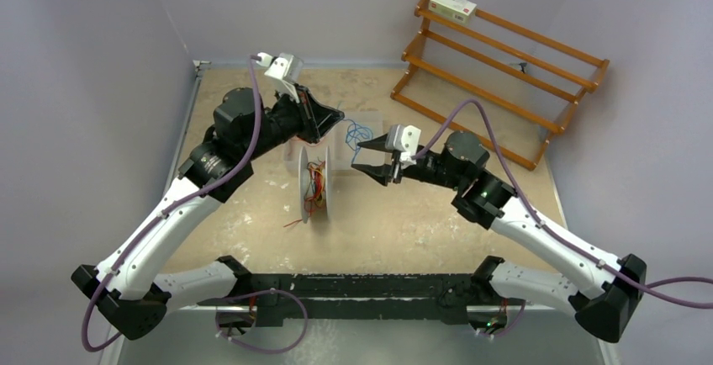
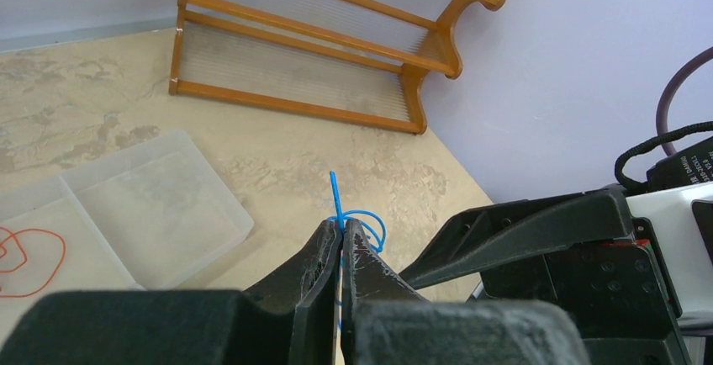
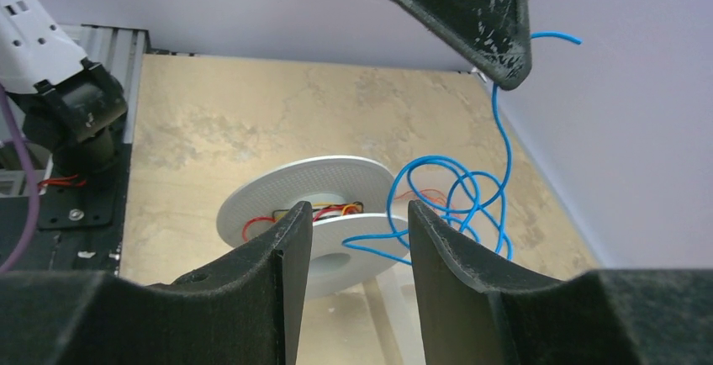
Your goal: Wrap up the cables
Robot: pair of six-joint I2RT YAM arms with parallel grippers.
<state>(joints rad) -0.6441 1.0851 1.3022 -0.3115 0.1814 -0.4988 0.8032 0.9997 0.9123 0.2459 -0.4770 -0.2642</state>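
Left gripper [image 2: 340, 229]: clamped on blue cable [image 2: 363, 216]
Right gripper [image 3: 357, 212]: jaws apart, empty; facing spool [image 3: 294, 182]
Red-orange cables [image 1: 314, 187]: wound on spool
Around: clear tray [image 2: 151, 205] beside spool; wooden rack [image 1: 496, 71] at worktop's [image 1: 404, 222] far right corner

The blue cable [image 2: 336, 201] was a very thin curly strand, pinched between the closed left fingers [image 2: 324, 256]. Its short end stood up above their tips, and the rest hung in loose loops just beyond the right fingers [image 3: 277, 256], apart from them. The red-orange cables [image 3: 324, 209] were bunched on the core of a white spool [image 3: 286, 184], farther beyond those fingers.
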